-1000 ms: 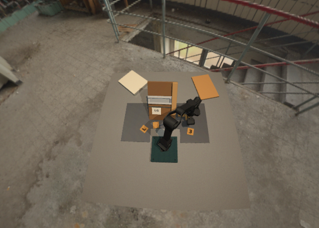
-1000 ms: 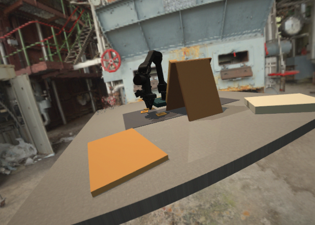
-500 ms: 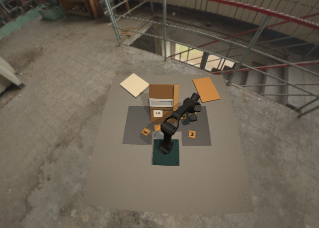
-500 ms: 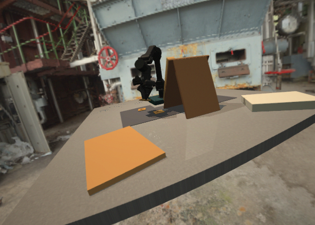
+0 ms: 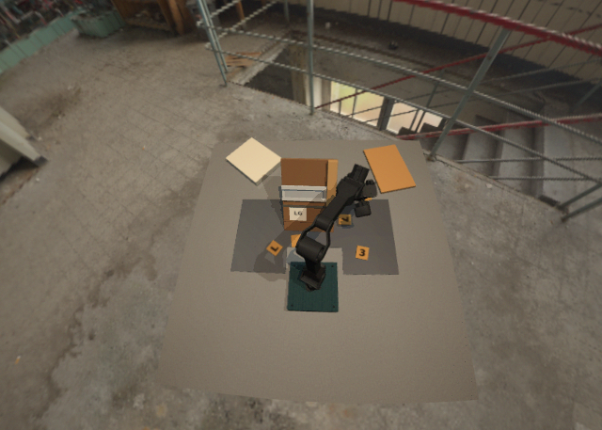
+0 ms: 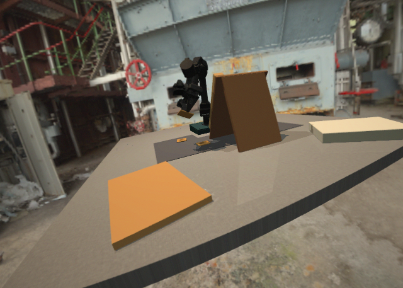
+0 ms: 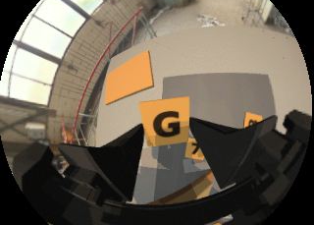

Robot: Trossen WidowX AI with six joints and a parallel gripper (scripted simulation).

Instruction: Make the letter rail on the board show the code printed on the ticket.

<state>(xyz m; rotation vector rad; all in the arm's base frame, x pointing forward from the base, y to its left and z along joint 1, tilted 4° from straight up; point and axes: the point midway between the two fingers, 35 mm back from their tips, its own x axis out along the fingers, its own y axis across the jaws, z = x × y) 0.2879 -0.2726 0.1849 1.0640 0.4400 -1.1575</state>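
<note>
My gripper (image 5: 368,199) (image 6: 186,110) (image 7: 166,124) is shut on the orange G tile (image 6: 185,115) (image 7: 166,107), held in the air right of the board, its letter upright in the wrist view. The brown board (image 5: 304,171) (image 6: 254,115) stands tilted, with a whitish rail (image 5: 304,193) across it; no tile shows in the rail. The ticket (image 5: 297,214) below reads LG. A tile that looks like L (image 5: 274,247) lies front left of the board. A 7 tile (image 5: 344,219) (image 6: 203,143) (image 7: 194,148) and a 3 tile (image 5: 362,252) (image 6: 181,139) (image 7: 252,120) lie to the right.
Another tile (image 5: 294,241) lies before the board, partly hidden by the arm. A flat orange slab (image 5: 388,167) (image 6: 156,200) (image 7: 130,79) lies back right, a cream block (image 5: 253,160) (image 6: 357,125) back left. A light wooden strip (image 5: 332,176) runs along the board's right side.
</note>
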